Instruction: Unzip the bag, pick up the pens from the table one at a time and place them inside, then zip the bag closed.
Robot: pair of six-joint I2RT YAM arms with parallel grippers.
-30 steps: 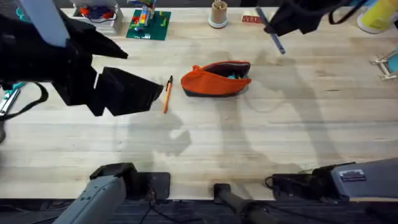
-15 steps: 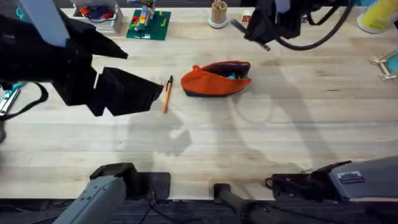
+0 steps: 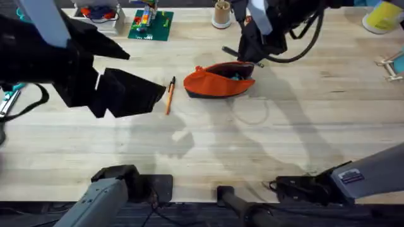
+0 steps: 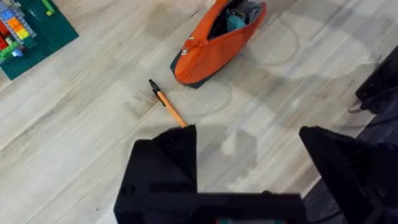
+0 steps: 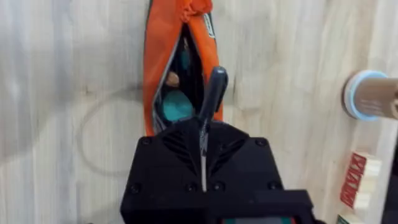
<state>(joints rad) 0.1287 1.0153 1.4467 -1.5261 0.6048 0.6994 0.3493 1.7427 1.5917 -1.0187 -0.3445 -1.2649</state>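
Observation:
The orange bag (image 3: pixel 214 82) lies unzipped at mid-table, with a teal item in its dark mouth (image 5: pixel 176 106). My right gripper (image 3: pixel 251 55) hangs just above the bag's far right end, shut on the silver-grey pen (image 3: pixel 228 50). In the right wrist view that pen (image 5: pixel 213 93) lies nearly level above the open bag (image 5: pixel 155 68). The orange pen (image 3: pixel 169 96) lies on the table left of the bag. My left gripper (image 3: pixel 136 94) hovers beside it, open and empty, with the orange pen (image 4: pixel 168 106) and the bag (image 4: pixel 214 46) beyond its fingers (image 4: pixel 165 165).
Along the far edge stand a green brick plate (image 3: pixel 150 25), a cup of sticks (image 3: pixel 221 14), a red block (image 3: pixel 254 19) and a yellow object (image 3: pixel 384 16). Bare tabletop (image 3: pixel 284 132) lies in front of the bag.
My right gripper has carried the silver-grey pen leftward and down from the far right to just over the bag. The left arm, orange pen and bag have stayed still.

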